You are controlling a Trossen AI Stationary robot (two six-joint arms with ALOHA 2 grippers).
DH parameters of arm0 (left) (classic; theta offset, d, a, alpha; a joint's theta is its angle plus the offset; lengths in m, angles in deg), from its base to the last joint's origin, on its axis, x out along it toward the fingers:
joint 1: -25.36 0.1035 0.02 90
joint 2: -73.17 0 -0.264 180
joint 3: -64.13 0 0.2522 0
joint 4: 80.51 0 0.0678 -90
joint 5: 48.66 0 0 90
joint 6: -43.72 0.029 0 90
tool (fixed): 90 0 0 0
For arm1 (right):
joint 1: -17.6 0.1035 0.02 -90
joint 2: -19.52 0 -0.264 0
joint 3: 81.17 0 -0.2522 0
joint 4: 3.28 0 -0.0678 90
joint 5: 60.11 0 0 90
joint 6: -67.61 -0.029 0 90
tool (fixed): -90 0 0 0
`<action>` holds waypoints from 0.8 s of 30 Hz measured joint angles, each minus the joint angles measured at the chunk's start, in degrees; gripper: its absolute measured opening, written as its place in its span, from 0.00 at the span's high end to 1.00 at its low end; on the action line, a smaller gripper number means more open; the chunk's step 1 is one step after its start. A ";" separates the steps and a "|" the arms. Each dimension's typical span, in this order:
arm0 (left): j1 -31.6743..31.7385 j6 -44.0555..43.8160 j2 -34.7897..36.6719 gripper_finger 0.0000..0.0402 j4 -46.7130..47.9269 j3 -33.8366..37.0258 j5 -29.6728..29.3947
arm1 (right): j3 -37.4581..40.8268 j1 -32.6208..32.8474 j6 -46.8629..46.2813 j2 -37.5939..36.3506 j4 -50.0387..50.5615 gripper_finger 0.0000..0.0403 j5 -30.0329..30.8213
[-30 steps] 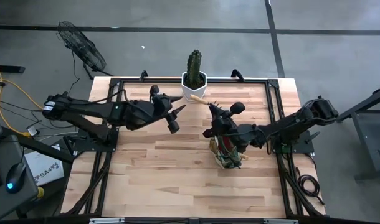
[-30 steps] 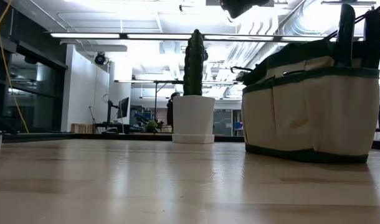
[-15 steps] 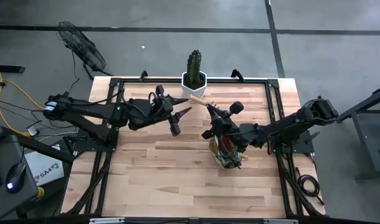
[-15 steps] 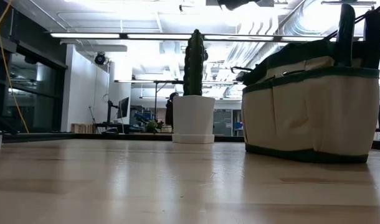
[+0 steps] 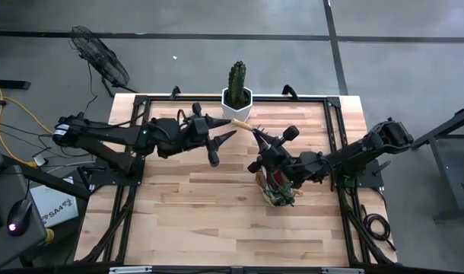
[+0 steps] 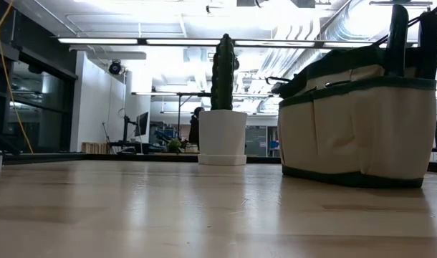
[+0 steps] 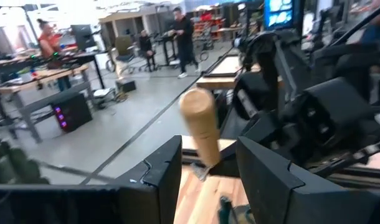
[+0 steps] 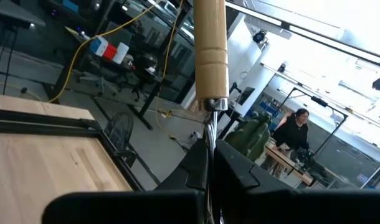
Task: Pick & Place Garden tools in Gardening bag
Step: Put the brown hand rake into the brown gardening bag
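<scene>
While the left hand point(image 5: 224, 137) hangs spread with nothing in it, facing a pale, round-ended wooden tool handle point(image 7: 199, 127), the right hand point(image 5: 259, 139) pinches that tool's thin metal shank; the soft olive-and-tan fabric gardening bag point(image 5: 278, 186) sits below it on the wooden counter point(image 5: 217, 205), so passing the tool to the left hand seems next

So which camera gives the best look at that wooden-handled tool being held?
The right wrist view: the wooden handle rises clear and close from the right end effector, shut on its metal neck. The left wrist view shows only the handle's end. From above it is a small pale stick. The low view misses it.
</scene>
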 joint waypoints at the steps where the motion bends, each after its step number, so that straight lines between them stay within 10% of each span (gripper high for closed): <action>1: 0.00 0.09 0.00 0.63 -0.49 0.00 0.31 | 0.00 0.00 0.13 0.00 -0.28 0.99 -0.07; 24: 0.00 0.98 0.00 0.63 -6.32 -0.04 3.08 | 0.00 0.00 -1.63 0.00 -3.04 0.99 -5.03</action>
